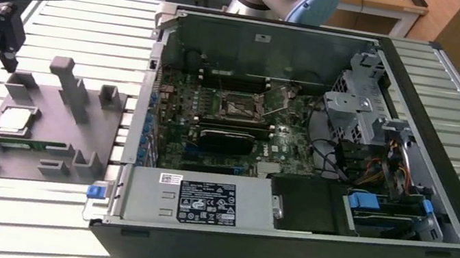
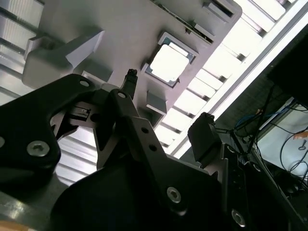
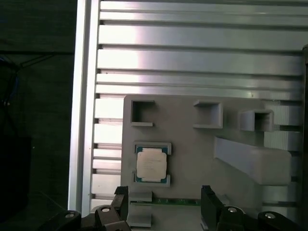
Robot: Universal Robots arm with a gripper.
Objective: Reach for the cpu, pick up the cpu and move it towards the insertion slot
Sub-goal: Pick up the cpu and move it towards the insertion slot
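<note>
The cpu (image 1: 14, 121) is a small square chip with a silvery top, lying flat in a recess of the grey plastic fixture (image 1: 74, 121) on the exterior view's left. It also appears in both wrist views (image 2: 168, 62) (image 3: 151, 163). My gripper (image 1: 8, 58) hangs above the fixture's far end, apart from the chip. Its two black fingers stand open with nothing between them (image 2: 167, 96) (image 3: 163, 195). The insertion slot (image 1: 238, 108) is a square black socket with a metal frame on the motherboard inside the open case.
The open computer case (image 1: 433, 133) takes up the middle and the exterior view's right. A black rectangular block (image 1: 228, 140) sits just in front of the socket. Upright posts (image 1: 63, 75) rise from the fixture, and a green memory strip (image 1: 24, 143) lies beside the chip. A ribbed metal table (image 1: 91, 10) lies beneath.
</note>
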